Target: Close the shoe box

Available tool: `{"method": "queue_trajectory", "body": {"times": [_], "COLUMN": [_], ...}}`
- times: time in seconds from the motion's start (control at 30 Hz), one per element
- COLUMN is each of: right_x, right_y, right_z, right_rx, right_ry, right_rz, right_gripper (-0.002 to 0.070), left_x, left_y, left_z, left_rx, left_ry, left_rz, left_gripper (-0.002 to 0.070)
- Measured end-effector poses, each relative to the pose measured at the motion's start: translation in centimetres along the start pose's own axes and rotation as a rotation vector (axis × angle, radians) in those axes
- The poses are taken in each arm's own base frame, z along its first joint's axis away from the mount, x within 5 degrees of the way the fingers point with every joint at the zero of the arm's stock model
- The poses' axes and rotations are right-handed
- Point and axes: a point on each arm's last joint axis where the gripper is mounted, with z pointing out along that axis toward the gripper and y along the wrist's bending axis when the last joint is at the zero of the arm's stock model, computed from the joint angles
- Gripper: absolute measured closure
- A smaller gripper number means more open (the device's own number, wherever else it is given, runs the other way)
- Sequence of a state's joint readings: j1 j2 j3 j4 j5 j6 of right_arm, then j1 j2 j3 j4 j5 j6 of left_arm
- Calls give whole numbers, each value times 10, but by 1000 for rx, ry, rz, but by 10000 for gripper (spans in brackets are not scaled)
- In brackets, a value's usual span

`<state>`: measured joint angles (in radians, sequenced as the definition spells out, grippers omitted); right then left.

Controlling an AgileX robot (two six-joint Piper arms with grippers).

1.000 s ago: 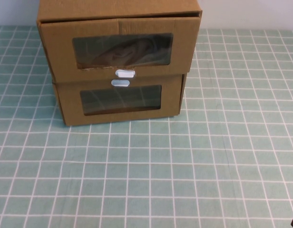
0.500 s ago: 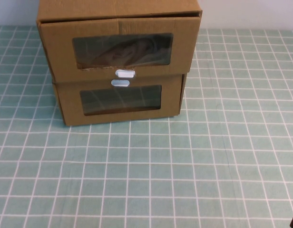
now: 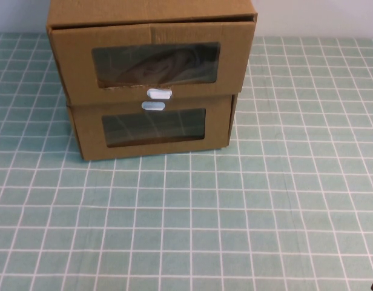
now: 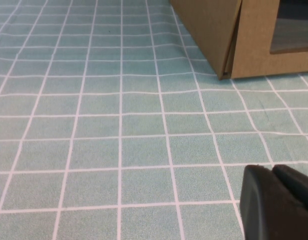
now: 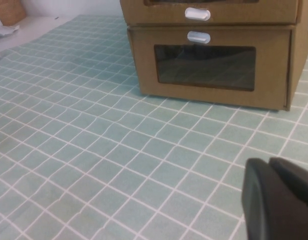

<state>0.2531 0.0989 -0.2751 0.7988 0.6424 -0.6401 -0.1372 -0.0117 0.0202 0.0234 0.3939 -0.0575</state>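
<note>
Shoe box: the upper of two stacked cardboard boxes, the shoe box [image 3: 151, 54], sits at about 11 o'clock on the table [image 3: 235, 230]. Its drawer front, with the window and the white pull tab [image 3: 158, 94] below it, juts out past the shell and overhangs the box beneath. I judge it not yet closed.

Lower box: the lower box [image 3: 153, 128] carries its pale tab [image 3: 152, 106] above its window, right under the white pull tab. The two tabs are almost touching.

Left gripper: my left gripper [image 4: 280, 202] hovers low over the table, well apart from the stack, near the lower box's corner. Its dark fingers look pressed together, holding nothing.

Right gripper: my right gripper [image 5: 279, 197] hovers low in front of the stack, facing both windows. Fingers together, empty. In the high view only a dark sliver shows at 5 o'clock.

Risk, wrong target: the tabs sit so close that I could push the lower front instead.

Risk, sliding stack: nothing braces the stack, so an off-centre or high push could skew the drawer, or shove or tip the upper box rather than seat it.
</note>
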Motion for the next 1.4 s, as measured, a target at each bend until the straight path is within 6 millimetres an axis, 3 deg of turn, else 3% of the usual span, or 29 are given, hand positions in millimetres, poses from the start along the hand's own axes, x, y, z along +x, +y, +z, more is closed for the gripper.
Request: {"method": "queue_trajectory", "body": {"times": [0.2,0.37,0.5,0.83,1.4], "right_x": [2,6,20,67,77], "right_y": [-8,-24,-39,-59,-61], "right_z": [-8,-16,-10,7,7], "right_rx": [128,355,467,591,621], "right_ry": [-31,-38,-91,-68,29], "right_rz": [-144,-86,-48,19,17], "right_gripper": [690,690,690,690,690], "left_x": [0,0,0,0,0], "left_y": [0,0,0,0,0], "left_z": [0,0,0,0,0], "left_rx": [0,0,0,0,0], "left_ry": [0,-2,-4,-4,-4], "left_rz": [0,0,0,0,0], "left_gripper": [680,680,680,680,680]}}
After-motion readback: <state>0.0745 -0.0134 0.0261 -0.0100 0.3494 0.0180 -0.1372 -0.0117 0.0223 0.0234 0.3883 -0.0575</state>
